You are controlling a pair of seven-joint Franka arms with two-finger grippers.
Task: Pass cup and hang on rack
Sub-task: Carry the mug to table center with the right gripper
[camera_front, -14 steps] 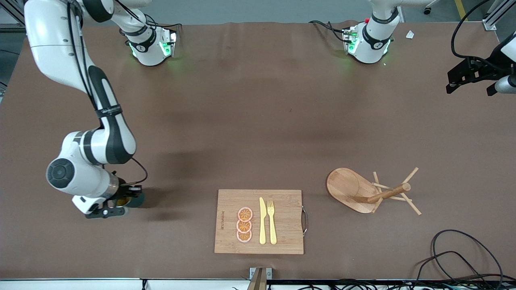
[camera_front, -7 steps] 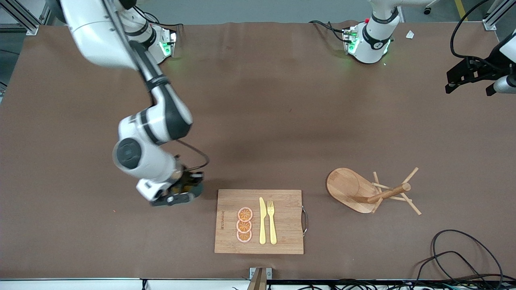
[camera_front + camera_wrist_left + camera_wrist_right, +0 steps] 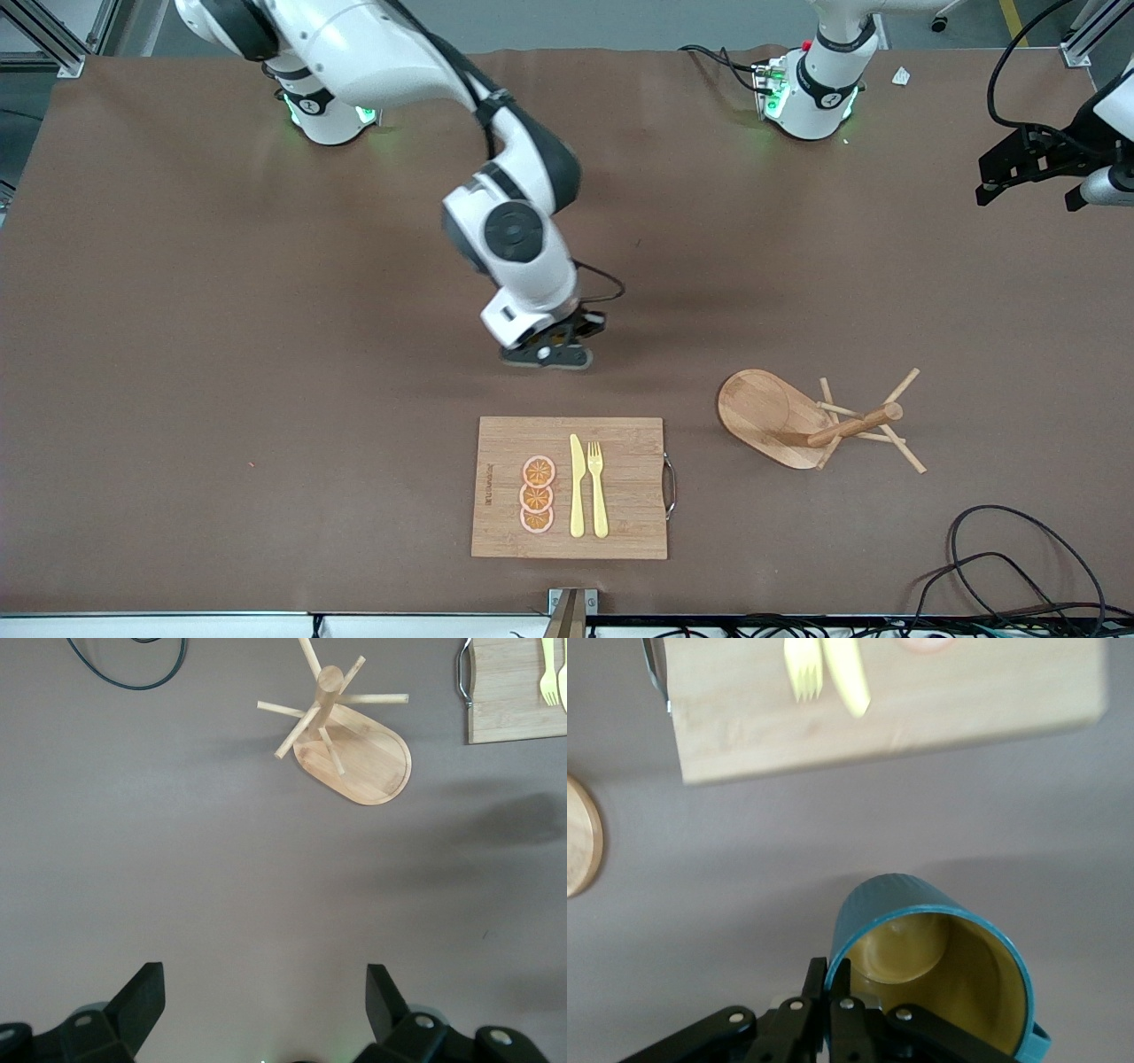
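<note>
**One cup carried above the table**

One teal cup [image 3: 935, 970], yellow inside, hangs in the right gripper [image 3: 551, 347], whose fingers [image 3: 833, 992] pinch its rim. It is held over bare table, above the patch just farther from the front camera than the cutting board [image 3: 570, 487]. Toward the left arm's end from the board stands the rack [image 3: 819, 422], well apart from the cup. At that end's edge the left gripper [image 3: 264, 1010] waits in the air, fingers spread wide, holding nothing.

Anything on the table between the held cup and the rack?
Nothing visible. The right tool holds the cup over bare table; the cutting board lies nearer the camera, off that line. The rack stands unobstructed. The left tool waits, open.
</note>
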